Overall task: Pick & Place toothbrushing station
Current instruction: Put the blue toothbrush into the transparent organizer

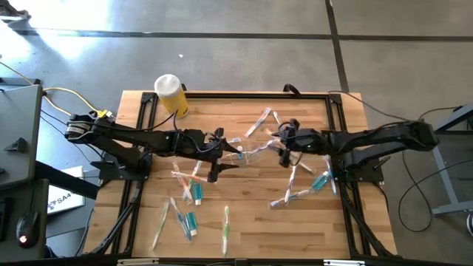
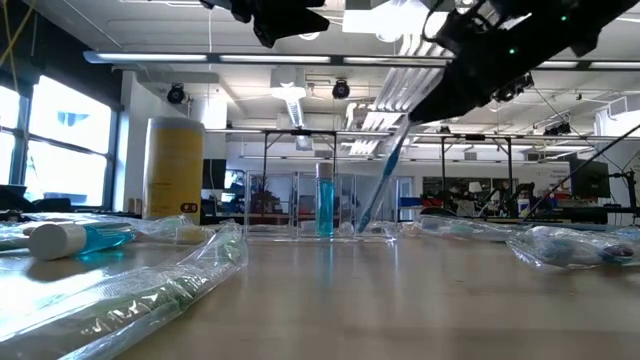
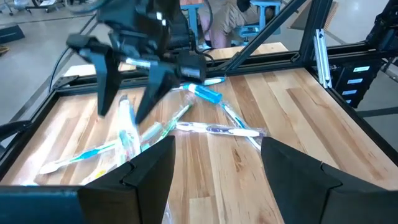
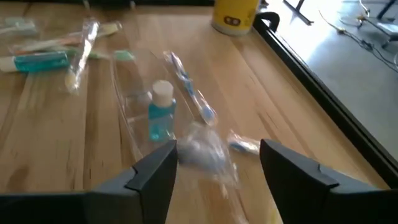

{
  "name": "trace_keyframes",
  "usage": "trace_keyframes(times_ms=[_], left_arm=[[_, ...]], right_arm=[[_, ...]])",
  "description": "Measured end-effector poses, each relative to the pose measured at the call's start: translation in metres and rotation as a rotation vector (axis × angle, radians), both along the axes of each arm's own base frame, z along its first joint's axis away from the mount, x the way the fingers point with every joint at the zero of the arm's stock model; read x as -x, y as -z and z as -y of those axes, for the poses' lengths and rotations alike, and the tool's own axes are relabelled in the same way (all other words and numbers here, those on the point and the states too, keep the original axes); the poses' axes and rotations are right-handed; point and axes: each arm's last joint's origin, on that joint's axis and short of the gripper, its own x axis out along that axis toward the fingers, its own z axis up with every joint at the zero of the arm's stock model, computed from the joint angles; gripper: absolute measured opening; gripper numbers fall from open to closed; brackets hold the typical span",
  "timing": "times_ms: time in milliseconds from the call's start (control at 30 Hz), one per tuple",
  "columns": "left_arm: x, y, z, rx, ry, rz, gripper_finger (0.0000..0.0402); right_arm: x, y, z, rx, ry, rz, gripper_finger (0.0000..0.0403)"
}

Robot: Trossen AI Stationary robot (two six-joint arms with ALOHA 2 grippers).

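The small clear container [image 1: 247, 151] [image 2: 320, 222] stands at the table's middle, between my two grippers. Inside it a teal tube with a white cap [image 4: 160, 115] [image 2: 324, 200] stands upright, and a blue toothbrush [image 2: 380, 190] [image 4: 189, 93] leans, its lower end down in the container. My right gripper [image 1: 279, 146] [image 4: 217, 168] hangs open just right of and above the container, with nothing between its fingers. My left gripper [image 1: 225, 154] [image 3: 217, 168] hovers open just left of the container, also with nothing in it. More wrapped toothbrushes and tubes lie flat on the table.
A yellow bottle with a white cap [image 1: 171, 94] [image 2: 175, 165] stands at the far left. Wrapped toothbrushes and teal tubes lie loose at the near left [image 1: 185, 196] and the right [image 1: 303, 188], with a few beyond the container [image 1: 260, 122]. Black rails [image 1: 336, 133] frame the table.
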Motion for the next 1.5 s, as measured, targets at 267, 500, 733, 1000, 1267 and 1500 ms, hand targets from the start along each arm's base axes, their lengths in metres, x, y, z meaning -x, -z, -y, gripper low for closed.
trace_keyframes(times_ms=[267,500,733,1000,1267,1500], left_arm=[[0.0,0.0,0.0,-0.001,0.0,0.0,0.023],[0.0,0.001,0.0,-0.001,0.0,-0.006,0.023],[0.0,0.001,0.0,-0.004,0.0,-0.007,0.023],[0.0,0.001,0.0,0.004,-0.002,-0.01,0.023],[0.002,0.005,0.0,0.02,-0.009,-0.058,0.023],[0.002,0.005,0.0,0.02,-0.008,-0.058,0.023]], right_arm=[[0.026,-0.024,0.0,0.059,0.001,0.057,0.022],[0.054,-0.021,0.009,0.159,0.22,-0.095,0.022],[0.065,0.007,0.026,-0.05,0.32,-0.347,0.022],[0.053,0.034,0.048,-0.102,0.362,-0.527,0.022],[0.042,0.067,0.064,-0.148,0.317,-0.729,0.022],[0.029,0.092,0.079,-0.121,0.264,-0.795,0.022]])
